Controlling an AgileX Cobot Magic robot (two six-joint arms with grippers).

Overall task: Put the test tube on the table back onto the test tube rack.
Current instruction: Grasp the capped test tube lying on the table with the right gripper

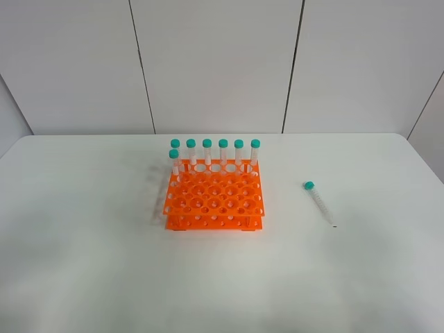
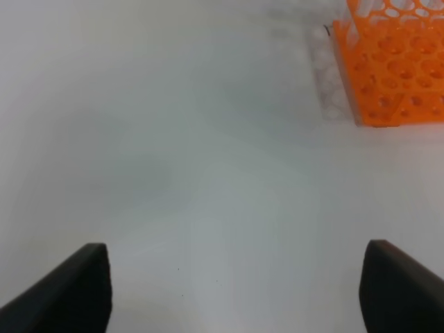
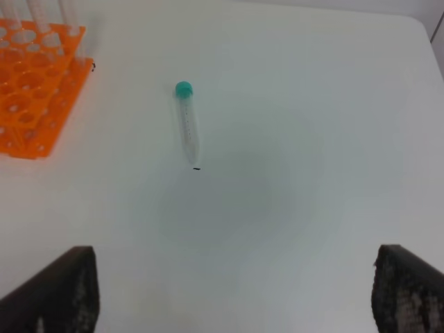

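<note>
A clear test tube (image 1: 319, 202) with a teal cap lies flat on the white table (image 1: 83, 263), to the right of the orange test tube rack (image 1: 214, 196). It also shows in the right wrist view (image 3: 187, 125), cap away from the gripper. The rack holds several upright teal-capped tubes along its back row and left side. Neither arm shows in the exterior high view. My left gripper (image 2: 236, 291) is open and empty, with the rack's corner (image 2: 392, 66) ahead of it. My right gripper (image 3: 236, 298) is open and empty, short of the lying tube.
The rack (image 3: 31, 90) also shows at the edge of the right wrist view. A grey panelled wall (image 1: 215, 62) stands behind the table's far edge.
</note>
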